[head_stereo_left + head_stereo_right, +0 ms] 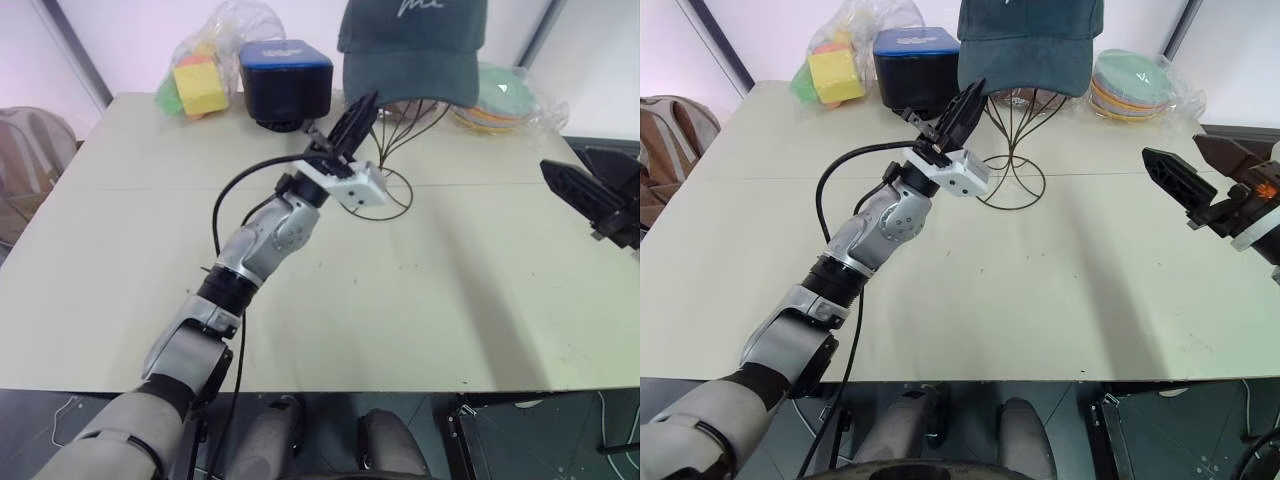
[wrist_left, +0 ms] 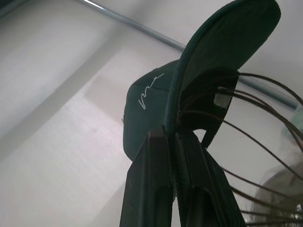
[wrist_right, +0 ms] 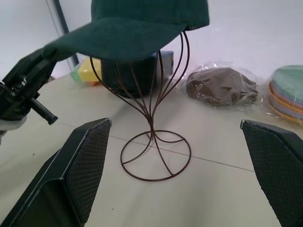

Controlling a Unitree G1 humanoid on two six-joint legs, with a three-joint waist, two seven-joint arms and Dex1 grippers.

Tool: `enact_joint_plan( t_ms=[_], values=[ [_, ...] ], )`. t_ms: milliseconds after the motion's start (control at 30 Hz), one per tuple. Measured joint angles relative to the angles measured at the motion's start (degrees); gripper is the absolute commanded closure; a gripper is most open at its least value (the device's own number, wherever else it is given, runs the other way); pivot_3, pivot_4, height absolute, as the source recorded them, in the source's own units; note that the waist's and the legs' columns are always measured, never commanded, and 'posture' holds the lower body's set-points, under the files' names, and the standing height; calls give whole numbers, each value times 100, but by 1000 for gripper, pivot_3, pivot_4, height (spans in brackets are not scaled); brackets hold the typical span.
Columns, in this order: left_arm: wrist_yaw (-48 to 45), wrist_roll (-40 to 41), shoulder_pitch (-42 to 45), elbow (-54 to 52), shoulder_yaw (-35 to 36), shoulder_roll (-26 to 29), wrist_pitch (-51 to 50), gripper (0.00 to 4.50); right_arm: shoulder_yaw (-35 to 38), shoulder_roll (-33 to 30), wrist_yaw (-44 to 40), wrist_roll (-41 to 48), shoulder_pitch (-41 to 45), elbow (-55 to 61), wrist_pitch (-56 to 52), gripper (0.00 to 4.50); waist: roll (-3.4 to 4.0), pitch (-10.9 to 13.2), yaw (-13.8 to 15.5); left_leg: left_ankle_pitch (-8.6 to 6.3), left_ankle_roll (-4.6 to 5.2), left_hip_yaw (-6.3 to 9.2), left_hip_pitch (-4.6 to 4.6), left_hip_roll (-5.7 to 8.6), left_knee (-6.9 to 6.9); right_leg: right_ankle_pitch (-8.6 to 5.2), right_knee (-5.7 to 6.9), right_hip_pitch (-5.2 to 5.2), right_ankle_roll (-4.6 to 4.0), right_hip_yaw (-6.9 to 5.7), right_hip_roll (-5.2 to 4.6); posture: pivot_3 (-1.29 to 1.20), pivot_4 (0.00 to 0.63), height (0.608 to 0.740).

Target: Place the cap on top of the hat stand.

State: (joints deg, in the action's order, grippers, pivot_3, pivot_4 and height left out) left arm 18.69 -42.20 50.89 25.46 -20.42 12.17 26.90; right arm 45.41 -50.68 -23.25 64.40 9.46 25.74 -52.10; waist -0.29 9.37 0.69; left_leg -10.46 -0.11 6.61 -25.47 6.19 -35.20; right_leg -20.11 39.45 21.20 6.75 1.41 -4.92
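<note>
Closest to the head camera, the left gripper (image 1: 366, 103) reaches forward over the table (image 1: 430, 300) toward about 12 o'clock, its two black fingers (image 2: 156, 189) clenched on the brim edge of the cap (image 1: 1030, 40). This dark teal-grey cap is still held over the globe-shaped cage of the hat stand (image 3: 154, 118), with the brim coming down toward the gripper. At about 3 o'clock the right gripper (image 1: 1200, 175) hangs well apart from the stand, its fingers spread wide and holding nothing. Behind the stand lie a blue box (image 1: 285, 80), a stack of plates in plastic (image 1: 1130, 85) and a brown item in clear plastic (image 3: 221, 85).
</note>
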Motion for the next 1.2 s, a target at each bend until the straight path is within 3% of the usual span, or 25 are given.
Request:
enact_joint_plan(
  t_ms=[867, 967, 1200],
  values=[
    [269, -440, -745, 136, -587, 164, 195, 4443, -108, -42, 41, 1, 42, 1, 11, 0, 1, -2, 2, -1, 1, 0, 4, 1, -4, 0, 3, -5, 1, 0, -3, 0, 150, 740],
    [241, -463, -828, 136, -603, 224, 268, 3512, -143, -42, 58, 0, 54, 1, 13, 0, 1, -2, 7, -1, 1, 1, 3, 1, -4, 0, 3, -5, 1, -1, -3, 0, 150, 740],
    [33, -456, -993, 137, -745, 239, 430, 24, -201, -42, 94, -7, 75, 1, 27, 0, 2, -2, 2, -1, 1, 0, 3, 1, -4, 0, 3, -3, 1, 0, -4, 0, 150, 740]
  ],
)
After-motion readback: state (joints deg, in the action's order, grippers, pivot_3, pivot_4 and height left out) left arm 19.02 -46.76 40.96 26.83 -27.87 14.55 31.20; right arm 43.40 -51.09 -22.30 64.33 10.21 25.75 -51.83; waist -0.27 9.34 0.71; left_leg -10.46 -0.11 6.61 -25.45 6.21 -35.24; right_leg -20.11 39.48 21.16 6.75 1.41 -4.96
